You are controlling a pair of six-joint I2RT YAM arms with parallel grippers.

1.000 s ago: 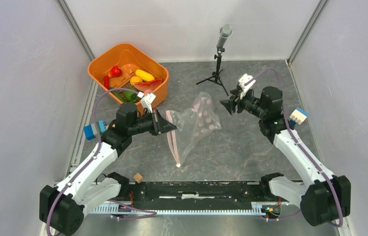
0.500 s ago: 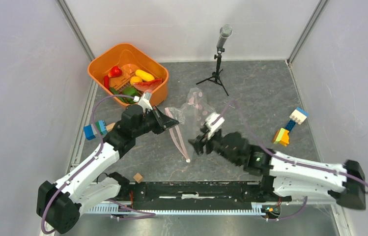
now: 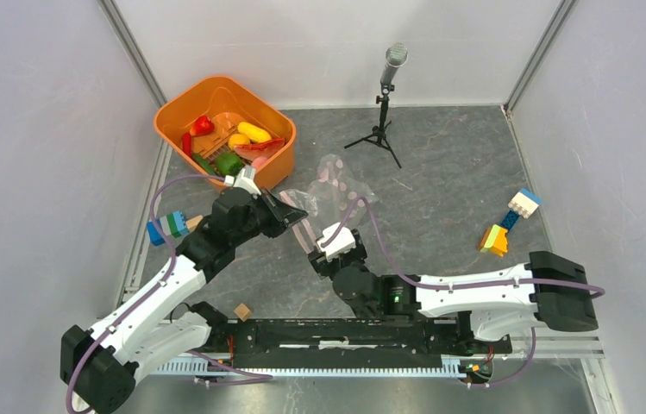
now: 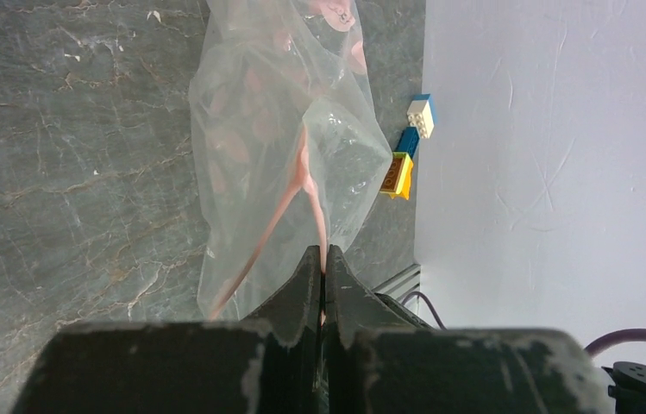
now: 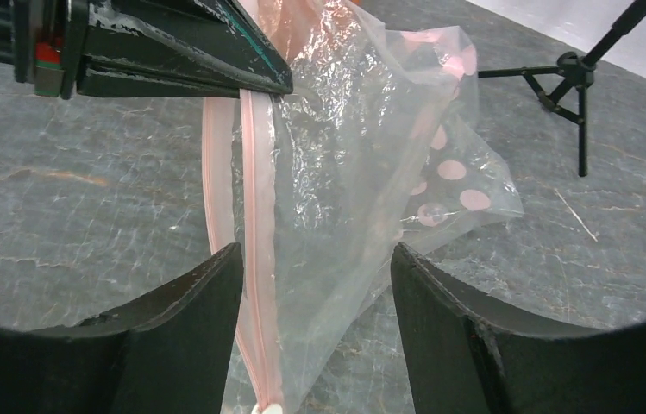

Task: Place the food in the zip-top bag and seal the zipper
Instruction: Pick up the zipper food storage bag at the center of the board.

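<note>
Spread right gripper (image 5: 315, 252) straddles the zip-top bag (image 5: 349, 164).

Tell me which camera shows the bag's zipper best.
Right wrist: the pink zipper runs lengthwise, large and sharp, ahead of that wrist's open jaws. The left wrist view sees it foreshortened, beyond shut jaws pinching it. The top view shows only a short, thin stretch.

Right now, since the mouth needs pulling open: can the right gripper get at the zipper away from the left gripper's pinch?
Probably yes. The right gripper is open, with the zipper of the zip-top bag hanging between its fingers and nothing blocking it there. The left gripper pinches it higher up.
</note>
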